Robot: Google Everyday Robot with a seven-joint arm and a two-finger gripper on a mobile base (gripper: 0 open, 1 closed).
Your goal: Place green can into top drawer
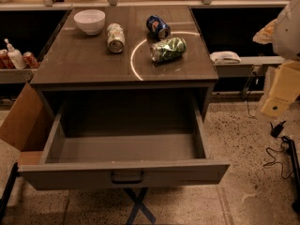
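The green can (168, 49) lies on its side on the tabletop (84, 60), right of centre, with its silver end towards the left. The top drawer (124, 171) is pulled wide open below the tabletop, and its inside shows nothing in it. Its dark handle (127, 177) sits at the centre of the front panel. My gripper (275, 104) hangs at the right edge of the view, off the table's right side, well apart from the can and above the floor. The arm's white housing (288, 29) is above it.
A blue can (158, 26) lies just behind the green can. A pale can with a red mark (115, 37) lies left of it, and a white bowl (89, 21) stands at the back left. A cardboard box (21, 121) leans by the drawer's left side. Cables (281, 149) lie on the floor at right.
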